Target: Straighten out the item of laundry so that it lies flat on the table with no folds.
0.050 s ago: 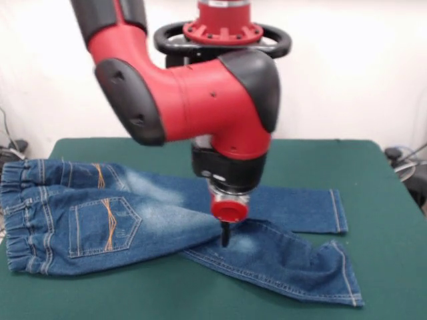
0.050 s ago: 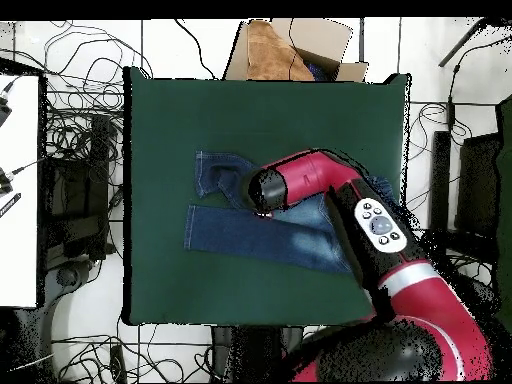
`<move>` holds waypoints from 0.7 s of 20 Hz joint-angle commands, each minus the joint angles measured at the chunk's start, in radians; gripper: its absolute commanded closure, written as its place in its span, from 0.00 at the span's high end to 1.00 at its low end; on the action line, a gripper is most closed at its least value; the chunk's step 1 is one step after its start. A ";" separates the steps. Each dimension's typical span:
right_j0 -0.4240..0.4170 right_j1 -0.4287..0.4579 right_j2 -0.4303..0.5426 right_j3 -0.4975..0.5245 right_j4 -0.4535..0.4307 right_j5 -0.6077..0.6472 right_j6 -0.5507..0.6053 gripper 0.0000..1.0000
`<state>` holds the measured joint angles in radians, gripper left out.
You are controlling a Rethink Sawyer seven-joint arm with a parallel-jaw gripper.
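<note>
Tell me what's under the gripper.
The gripper points down at the jeans, at the fold partway down the near leg, lying on the table. Whether it touches the denim cannot be seen.

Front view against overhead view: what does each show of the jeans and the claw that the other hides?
Only the front view shows the gathered waistband and orange-stitched back pockets of the small blue denim jeans, and the dark claw down on the cloth at the fold partway down the near leg; whether it is open or shut cannot be told. Only the overhead view shows the whole dark green felt table and a brown cardboard box past its edge; the red and black arm hides the waistband. Both show two legs apart, one hem turned.
</note>
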<state>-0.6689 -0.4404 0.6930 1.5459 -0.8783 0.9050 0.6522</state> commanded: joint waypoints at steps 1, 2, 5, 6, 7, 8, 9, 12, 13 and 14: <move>-0.023 -0.059 0.092 0.071 0.011 -0.112 -0.122 1.00; -0.026 -0.061 0.095 0.073 0.012 -0.113 -0.122 1.00; -0.033 -0.083 0.112 0.075 0.028 -0.113 -0.122 1.00; -0.035 -0.085 0.112 0.075 0.029 -0.115 -0.123 1.00; -0.034 -0.088 0.115 0.073 0.030 -0.123 -0.118 1.00; -0.035 -0.090 0.116 0.074 0.031 -0.128 -0.118 1.00; -0.040 -0.091 0.119 0.077 0.037 -0.127 -0.122 1.00; -0.034 -0.066 0.106 0.072 0.061 -0.063 -0.136 1.00; -0.024 -0.053 0.094 0.062 0.062 -0.036 -0.139 1.00; -0.015 -0.045 0.083 0.054 0.062 -0.014 -0.145 1.00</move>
<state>-0.7119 -0.5163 0.7422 1.5634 -0.8438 0.8194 0.6522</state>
